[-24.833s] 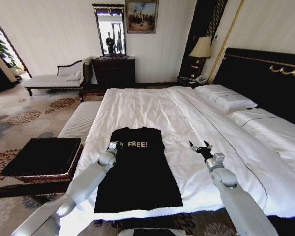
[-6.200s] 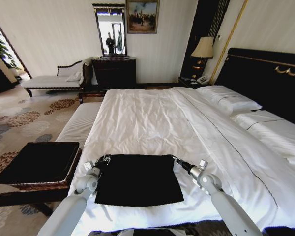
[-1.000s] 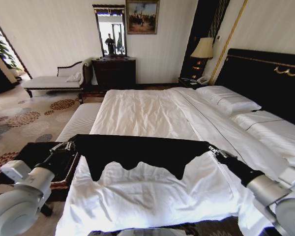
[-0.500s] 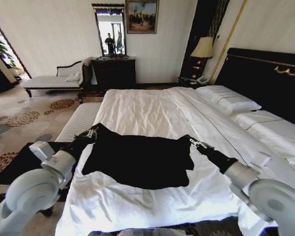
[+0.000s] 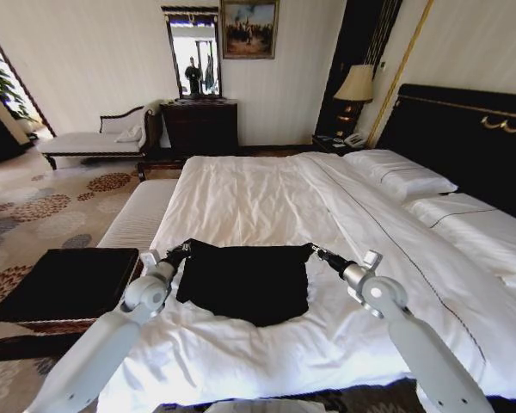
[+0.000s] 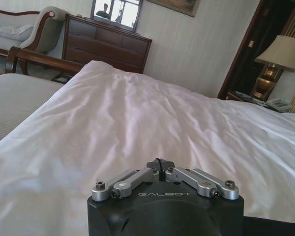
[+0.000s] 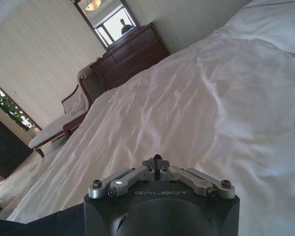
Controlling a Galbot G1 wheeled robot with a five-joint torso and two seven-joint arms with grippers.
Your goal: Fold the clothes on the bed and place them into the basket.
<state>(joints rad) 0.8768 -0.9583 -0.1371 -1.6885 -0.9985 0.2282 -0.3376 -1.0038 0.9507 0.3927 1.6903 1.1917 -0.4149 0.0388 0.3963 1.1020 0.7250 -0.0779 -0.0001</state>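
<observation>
The clothes (image 5: 245, 280), a black T-shirt, hang from both grippers over the white bed (image 5: 258, 189), near its foot end. My left gripper (image 5: 183, 250) is shut on the shirt's far left corner. My right gripper (image 5: 319, 253) is shut on its far right corner. In the left wrist view the left gripper (image 6: 160, 163) has its fingers pressed together low over the duvet. The right gripper (image 7: 157, 160) looks the same in the right wrist view, with a strip of black cloth (image 7: 34, 223) beside it. The basket (image 5: 64, 282) stands on the bench left of the bed.
A white-cushioned bench (image 5: 139, 215) runs along the bed's left side behind the basket. Pillows (image 5: 400, 176) and a black headboard (image 5: 464, 138) are on the right. A dark dresser (image 5: 199, 125), a chaise (image 5: 95, 139) and a lamp (image 5: 353, 84) stand along the far wall.
A second ago both grippers held the shirt stretched in the air. They have since swung it forward and lowered it towards the duvet, moving closer together. The shirt still hangs from the grippers.
</observation>
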